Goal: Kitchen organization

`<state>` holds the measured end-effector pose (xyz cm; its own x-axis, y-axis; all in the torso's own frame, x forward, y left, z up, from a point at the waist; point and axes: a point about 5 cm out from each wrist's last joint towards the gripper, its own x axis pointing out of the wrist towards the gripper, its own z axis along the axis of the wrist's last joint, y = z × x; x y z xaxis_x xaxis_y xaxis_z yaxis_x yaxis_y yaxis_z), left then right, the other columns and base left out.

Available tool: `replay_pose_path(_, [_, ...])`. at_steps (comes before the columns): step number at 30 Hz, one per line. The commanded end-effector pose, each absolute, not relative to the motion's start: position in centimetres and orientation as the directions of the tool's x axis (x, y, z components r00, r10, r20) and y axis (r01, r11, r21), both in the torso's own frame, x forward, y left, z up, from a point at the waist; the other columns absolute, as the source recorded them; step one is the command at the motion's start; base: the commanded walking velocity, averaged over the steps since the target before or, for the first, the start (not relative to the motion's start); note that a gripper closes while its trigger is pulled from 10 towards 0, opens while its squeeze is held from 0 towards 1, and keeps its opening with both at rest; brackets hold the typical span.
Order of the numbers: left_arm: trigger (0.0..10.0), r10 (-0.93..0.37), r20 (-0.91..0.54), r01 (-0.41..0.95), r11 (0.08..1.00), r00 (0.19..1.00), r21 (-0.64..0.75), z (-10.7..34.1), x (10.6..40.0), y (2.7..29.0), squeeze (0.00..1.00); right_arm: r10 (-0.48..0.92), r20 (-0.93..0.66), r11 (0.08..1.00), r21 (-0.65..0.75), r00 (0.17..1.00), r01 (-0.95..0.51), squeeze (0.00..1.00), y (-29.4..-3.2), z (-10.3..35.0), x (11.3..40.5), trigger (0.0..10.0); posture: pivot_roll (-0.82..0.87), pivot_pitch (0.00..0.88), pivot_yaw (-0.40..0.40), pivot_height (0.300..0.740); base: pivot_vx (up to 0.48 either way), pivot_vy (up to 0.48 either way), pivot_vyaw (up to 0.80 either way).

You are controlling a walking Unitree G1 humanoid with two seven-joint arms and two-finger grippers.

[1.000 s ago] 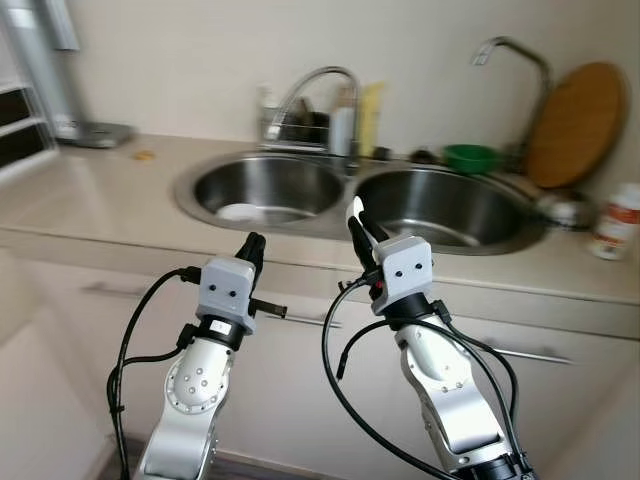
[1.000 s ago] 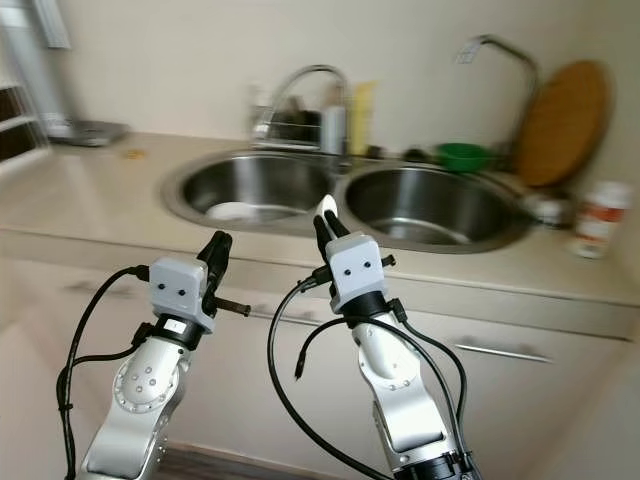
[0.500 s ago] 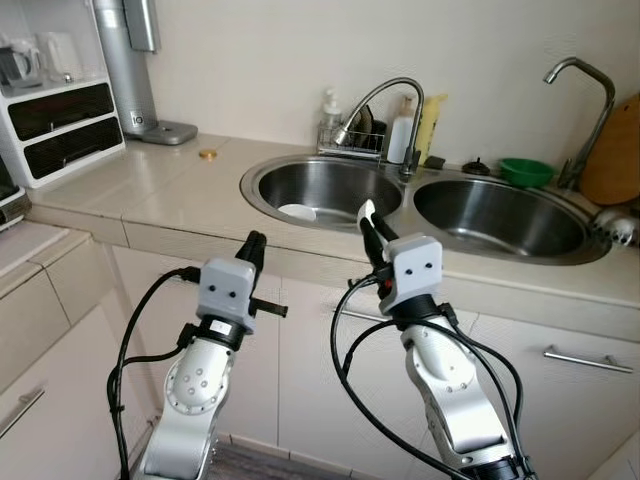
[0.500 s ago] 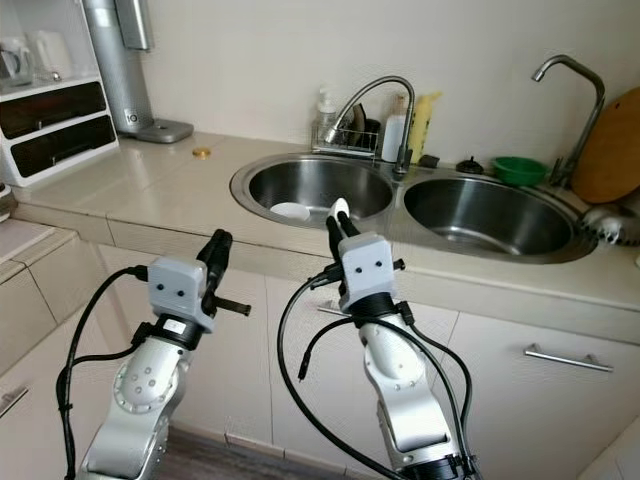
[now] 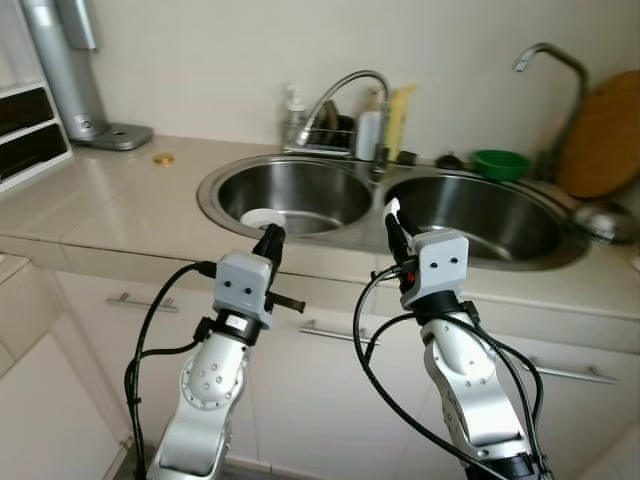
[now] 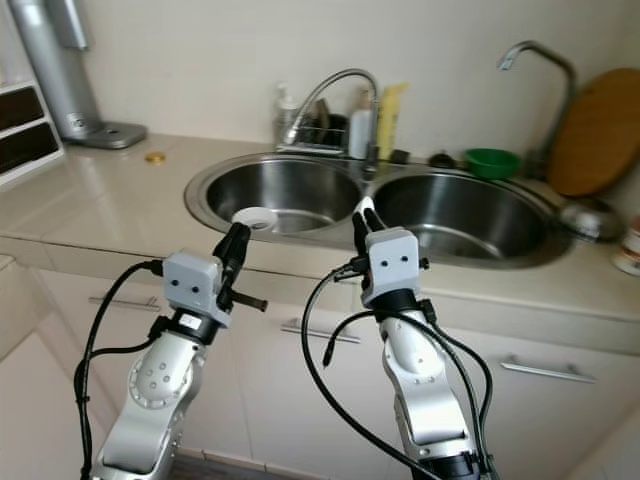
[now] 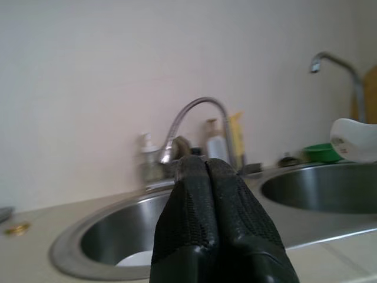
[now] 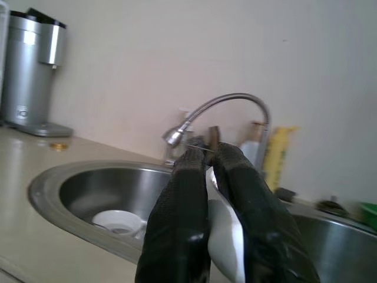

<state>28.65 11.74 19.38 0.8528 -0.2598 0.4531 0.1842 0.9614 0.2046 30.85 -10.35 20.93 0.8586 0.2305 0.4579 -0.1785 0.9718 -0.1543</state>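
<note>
Both arms are raised in front of the counter (image 5: 120, 215), just short of the double sink. The right gripper (image 5: 392, 222) has its fingers (image 8: 177, 206) clamped on a small white thing (image 8: 227, 236) (can't tell what it is, some smooth white piece), which sticks up between the tips over the front edge of the counter, near the divider between the two basins. The left gripper (image 5: 270, 240) is pinched closed with nothing in it, pointing at the left basin (image 5: 290, 190), where a white bowl (image 5: 262, 217) sits at the bottom. Behind the sinks there's a curved faucet (image 5: 345, 95), a yellow bottle (image 5: 397, 120), a green bowl (image 5: 500, 163) and a round wooden board (image 5: 603, 135) leaning on the wall. A silver machine (image 5: 70, 70) stands at the far left of the counter.
</note>
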Motion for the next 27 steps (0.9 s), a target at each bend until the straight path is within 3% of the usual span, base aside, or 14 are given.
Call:
replay_pose_path(1, [10.0, -0.251, 0.455, 0.171, 0.963, 0.854, 0.209, 19.48, 28.71, 12.23, 0.0, 0.263, 0.466, 0.965, -0.149, 0.845, -0.218, 0.0, -9.25, 21.26, 30.83, 10.0, 0.06, 0.0, -0.032, 0.74, 0.337, 0.0, 0.0])
replay_pose_path(13, [10.0, -0.262, 0.456, 0.181, 0.96, 0.851, 0.213, 19.55, 28.8, 12.05, 0.0, 0.249, 0.456, 0.968, -0.13, 0.855, -0.212, 0.0, -9.46, 21.21, 31.09, 10.0, 0.06, 0.0, -0.03, 0.74, 0.336, 0.0, 0.0])
replay_pose_path(18, [10.0, -0.262, 0.456, 0.181, 0.96, 0.851, 0.213, 19.54, 28.85, 12.01, 0.0, 0.237, 0.454, 0.971, -0.123, 0.859, -0.203, 0.0, -9.6, 21.21, 31.23, 10.0, 0.06, 0.0, -0.029, 0.74, 0.307, 0.0, -0.6])
replay_pose_path(21, [10.0, -0.259, 0.451, 0.178, 0.961, 0.854, 0.214, 19.45, 28.91, 11.99, 0.0, 0.235, 0.449, 0.972, -0.121, 0.862, -0.202, 0.0, -9.67, 21.17, 31.3, 10.0, 0.06, 0.0, -0.03, 0.74, 0.0, 0.0, 0.0])
replay_pose_path(27, [10.0, -0.258, 0.447, 0.179, 0.961, 0.857, 0.211, 19.29, 28.9, 12.0, 0.0, 0.218, 0.452, 0.975, -0.129, 0.865, -0.179, 0.0, -9.88, 21.18, 31.43, 10.0, 0.06, 0.0, -0.034, 0.74, 0.0, 0.0, -0.66])
